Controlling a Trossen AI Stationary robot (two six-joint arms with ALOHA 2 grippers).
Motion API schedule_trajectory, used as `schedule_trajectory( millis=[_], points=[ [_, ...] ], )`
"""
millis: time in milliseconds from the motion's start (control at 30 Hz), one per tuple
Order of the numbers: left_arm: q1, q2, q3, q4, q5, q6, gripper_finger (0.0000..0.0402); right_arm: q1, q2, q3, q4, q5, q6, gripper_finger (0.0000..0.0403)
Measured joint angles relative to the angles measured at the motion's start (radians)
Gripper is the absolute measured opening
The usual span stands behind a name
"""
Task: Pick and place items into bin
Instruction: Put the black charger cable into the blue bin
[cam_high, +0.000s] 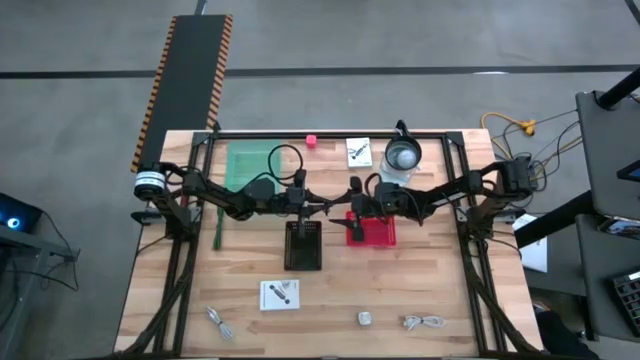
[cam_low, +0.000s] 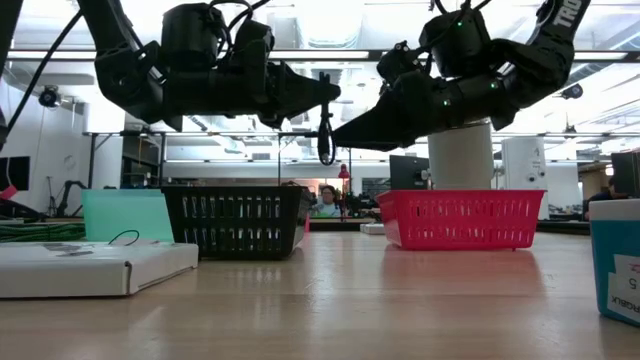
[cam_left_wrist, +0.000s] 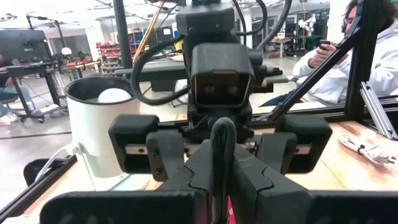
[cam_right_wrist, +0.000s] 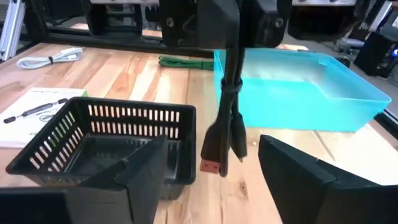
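My left gripper (cam_high: 322, 206) is shut on a black cable bundle (cam_right_wrist: 227, 118), which hangs in the air over the table's middle between the black basket (cam_high: 303, 245) and the red basket (cam_high: 375, 232). My right gripper (cam_right_wrist: 211, 183) faces it from the right, open, with one finger on each side of the bundle's lower end and touching nothing. Two white cards (cam_high: 280, 294) (cam_high: 358, 152), a tiny silver cube (cam_high: 365, 318), two pale cable bundles (cam_high: 425, 321) and a pink blob (cam_high: 311, 141) lie flat on the table. My left gripper pinches the upper loop (cam_left_wrist: 222, 134) of the black cable bundle between its two fingers. They come in level from the table's left. The bundle hangs straight down below them, lifted clear, with its red-tipped plug (cam_right_wrist: 211, 163) lowest.
A teal tray (cam_high: 245, 165) sits at the far left, and a white container (cam_high: 402, 157) stands at the far edge beside a card. A green cable (cam_high: 218, 225) lies left of the black basket. A person (cam_left_wrist: 339, 56) sits beyond the table.
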Motion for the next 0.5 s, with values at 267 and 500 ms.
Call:
schedule_trajectory(
  millis=[267,500],
  points=[
    [0.000,0.000,-0.002,-0.003,0.001,0.000,0.0013,0.000,-0.098,0.000,-0.234,0.041,0.004,0.0253],
    [0.000,-0.003,-0.003,-0.006,0.001,0.000,0.0012,0.000,-0.167,0.000,-0.435,0.126,0.008,0.0248]
  ],
)
